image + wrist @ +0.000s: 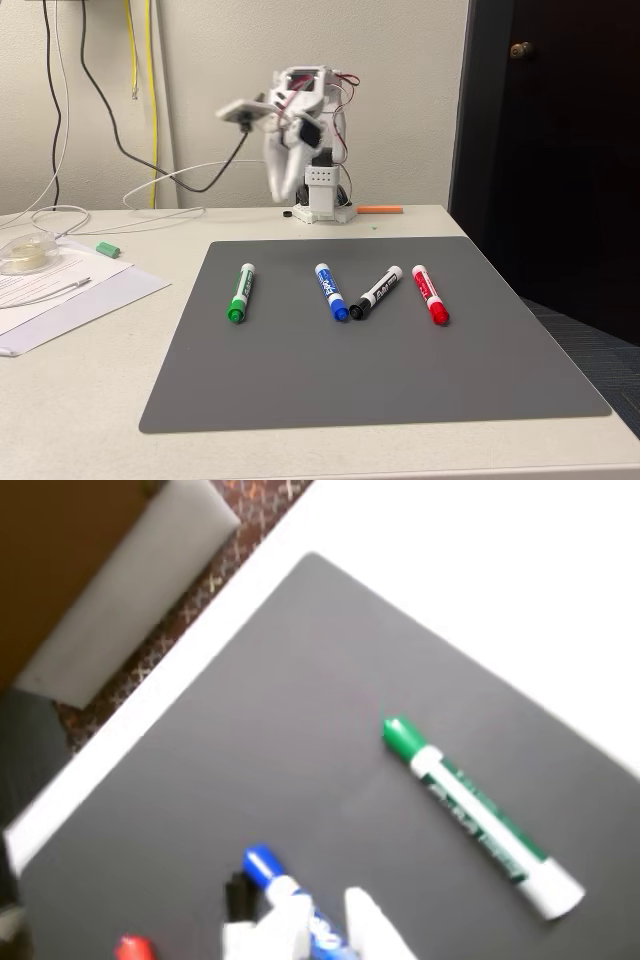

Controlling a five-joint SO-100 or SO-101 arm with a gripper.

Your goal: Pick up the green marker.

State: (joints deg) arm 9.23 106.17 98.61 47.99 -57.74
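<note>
My arm (300, 130) shows as a white blur at the back of the table (90, 400) in the fixed view, raised above its base, and my pincer (283, 180) is too smeared there to read. In the wrist view two pale fingertips (372, 925) poke in from the bottom edge with a gap between them, gripping nothing, so the pincer is released.

From the left of the fixed view: papers (60, 290) run off the frame's edge, with a roll of tape (25, 252) and a small pale-green piece (108, 249) near them. The grey mat (380, 380) carries four markers in a row. The green marker (241, 292) lies farthest left, cap toward the camera, well apart from the blue marker (331, 291). The black marker (376, 292) tilts, its cap end just beside the blue cap. The red marker (430, 294) ends the row.

In the wrist view the green marker (482, 818) lies whole and alone on bare mat (250, 730), with open room all around it. The blue marker (275, 880) is partly hidden by my fingertips; the black and red are cut off at the bottom edge.
</note>
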